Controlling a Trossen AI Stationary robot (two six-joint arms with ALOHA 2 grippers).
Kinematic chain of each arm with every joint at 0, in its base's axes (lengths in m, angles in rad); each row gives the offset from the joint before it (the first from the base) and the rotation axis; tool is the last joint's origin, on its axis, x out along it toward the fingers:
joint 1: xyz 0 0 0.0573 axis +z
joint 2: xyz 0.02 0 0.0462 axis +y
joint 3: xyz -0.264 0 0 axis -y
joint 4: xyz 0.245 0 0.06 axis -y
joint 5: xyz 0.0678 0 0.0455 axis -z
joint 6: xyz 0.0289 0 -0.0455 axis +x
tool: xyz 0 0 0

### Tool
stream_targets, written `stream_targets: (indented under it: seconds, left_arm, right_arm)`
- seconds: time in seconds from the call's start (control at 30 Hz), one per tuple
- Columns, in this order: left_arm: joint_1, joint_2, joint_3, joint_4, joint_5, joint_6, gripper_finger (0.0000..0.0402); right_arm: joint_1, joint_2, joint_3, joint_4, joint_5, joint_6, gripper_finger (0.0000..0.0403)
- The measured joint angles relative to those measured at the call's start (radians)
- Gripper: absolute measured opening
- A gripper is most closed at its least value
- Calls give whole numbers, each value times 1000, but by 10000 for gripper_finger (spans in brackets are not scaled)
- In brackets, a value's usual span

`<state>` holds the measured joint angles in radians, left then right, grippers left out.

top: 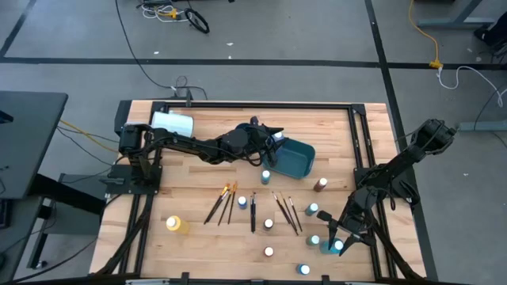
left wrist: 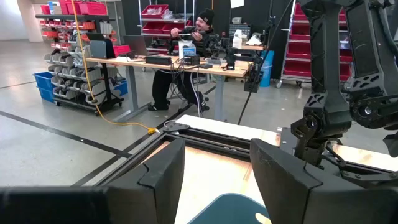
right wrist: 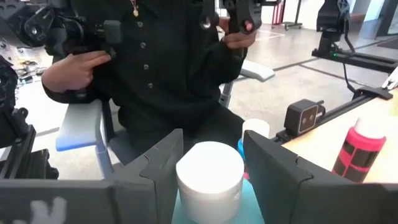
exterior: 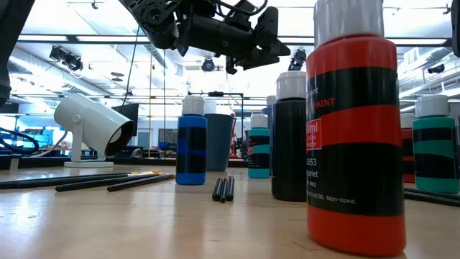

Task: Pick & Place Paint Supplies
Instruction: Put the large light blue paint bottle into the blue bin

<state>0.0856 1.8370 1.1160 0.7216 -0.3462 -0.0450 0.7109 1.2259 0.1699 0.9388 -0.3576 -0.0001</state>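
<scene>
Several white-capped paint bottles [top: 268, 225] and thin brushes [top: 253, 210] lie scattered over the near half of the wooden table. A teal bin [top: 295, 158] stands at the middle. My left gripper [top: 273, 140] hovers open and level over the bin's far-left rim [left wrist: 230, 208], nothing between its fingers. My right gripper [top: 337, 241], at the near right, is shut on a teal paint bottle [right wrist: 209, 177]. A red bottle [exterior: 352, 129], a black one [exterior: 291, 137] and a blue one [exterior: 192, 147] stand upright on their bases. My right gripper has the teal bottle's body [right wrist: 214, 214] between its two fingers [right wrist: 155, 168], just below the white cap [right wrist: 209, 168]. The fingers come level, pointing toward the table's near edge. The bottle stands upright in the hold; whether its base rests on the table is hidden.
A large white cylinder [top: 173, 124] lies at the far left. A yellow bottle [top: 176, 224] sits near left, a brown one [top: 320, 184] right of the bin. Beyond the near edge sits a person in a dark shirt [right wrist: 168, 68]. Metal rails [top: 360, 142] frame the table.
</scene>
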Motion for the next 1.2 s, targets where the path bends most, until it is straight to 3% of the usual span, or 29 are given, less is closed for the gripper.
stream_targets:
  seconds: [0.27,0.4,0.63,1.07,1.2]
  left_arm:
    - [-3,-5,0,-3,22,0,192]
    - [-7,-33,-1,2,77,19,192]
    - [-26,-134,-1,-16,155,108,192]
    - [-66,-229,0,-89,164,245,192]
    - [-74,-229,0,-118,161,275,192]
  right_arm:
    - [-1,-1,1,-6,1,-4,113]
    - [0,0,-1,11,0,26,113]
    - [-17,-46,-1,70,-4,227,125]
    - [-199,-418,11,63,-33,127,112]
    - [-268,-515,80,31,-27,-28,112]
